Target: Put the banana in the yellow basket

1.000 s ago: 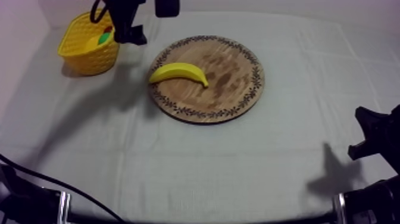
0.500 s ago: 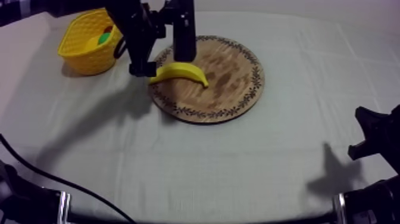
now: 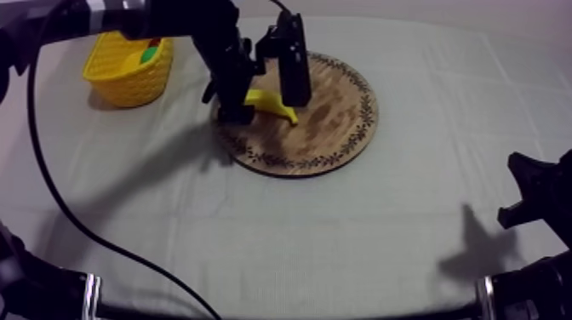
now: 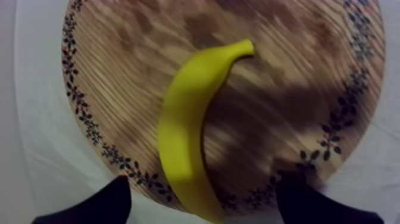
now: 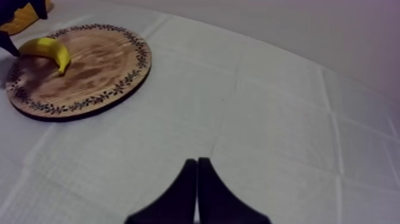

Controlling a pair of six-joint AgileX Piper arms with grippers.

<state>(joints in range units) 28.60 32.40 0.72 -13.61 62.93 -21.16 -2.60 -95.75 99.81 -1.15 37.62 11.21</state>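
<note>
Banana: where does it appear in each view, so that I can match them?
Top view: banana on the wooden board's left part, at the left end effector.
Left wrist view: banana lying on the board, between open fingers.
Right wrist view: banana near the board's rim.
Shared landmark: board's patterned rim.

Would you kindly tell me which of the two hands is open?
The left hand, at the banana on the wooden board: its fingers stand apart either side of it. The right hand is shut on nothing, fingers together.
</note>
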